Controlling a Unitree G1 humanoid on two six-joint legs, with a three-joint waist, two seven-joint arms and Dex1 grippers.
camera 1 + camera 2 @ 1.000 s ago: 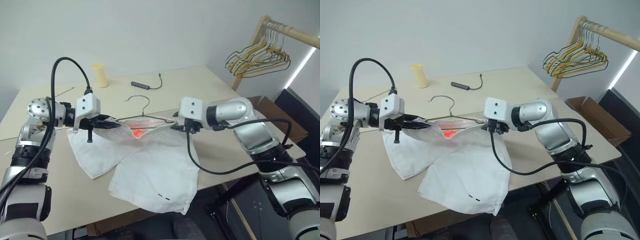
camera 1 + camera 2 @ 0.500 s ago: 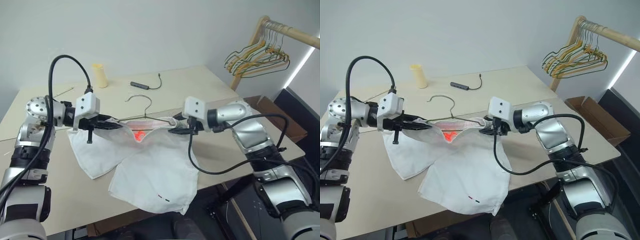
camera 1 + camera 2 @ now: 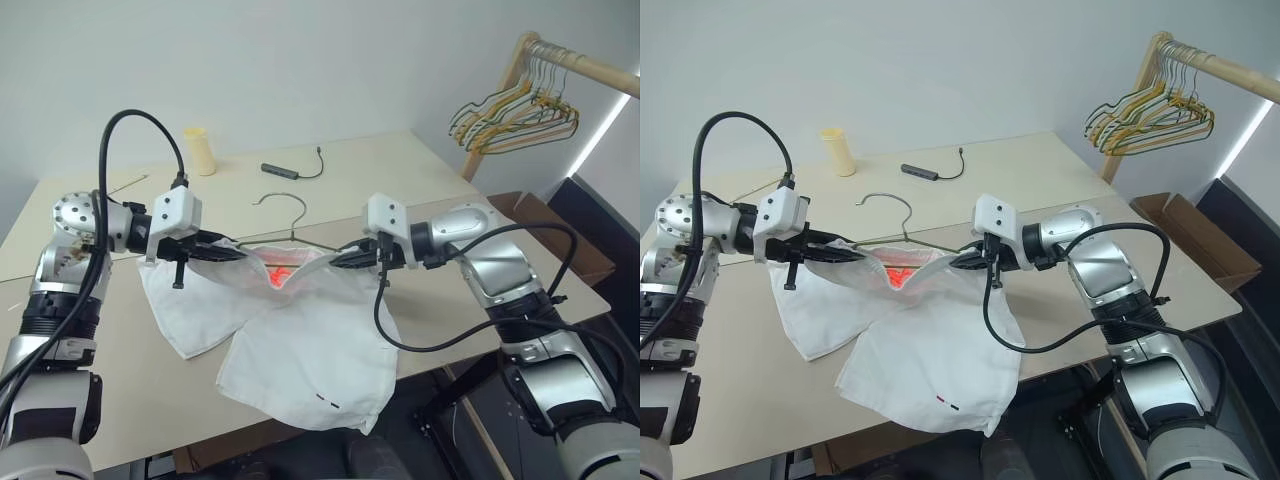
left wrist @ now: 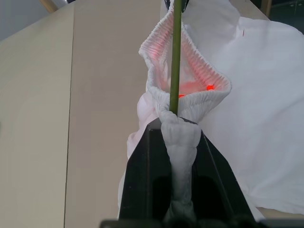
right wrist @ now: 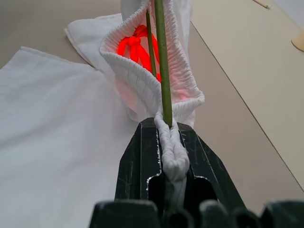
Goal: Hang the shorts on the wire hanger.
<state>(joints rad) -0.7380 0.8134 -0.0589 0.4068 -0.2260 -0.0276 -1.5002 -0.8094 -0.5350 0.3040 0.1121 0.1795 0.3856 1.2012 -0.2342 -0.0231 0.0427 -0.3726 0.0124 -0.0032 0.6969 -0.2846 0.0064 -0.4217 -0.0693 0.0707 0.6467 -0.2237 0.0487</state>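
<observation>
Now the shorts [image 3: 300,330] hang low over the counter [image 3: 420,170] edge nearest us, legs down. Higher up, each end effector pinches one end of the waistband: left [image 3: 228,251], right [image 3: 338,260]. Between them the hanger [image 3: 290,225] runs side to side inside the open waistband, hook pointing away. Farther back stands a yellow cup [image 3: 201,150], too far to see inside.

A pale yellow plastic cup [image 3: 201,150] and a thin black cable with a dark adapter [image 3: 283,170] rest on the beige worktop [image 3: 400,170]; coloured wire hangers [image 3: 515,115] hang from a wooden rail [image 3: 585,67].
</observation>
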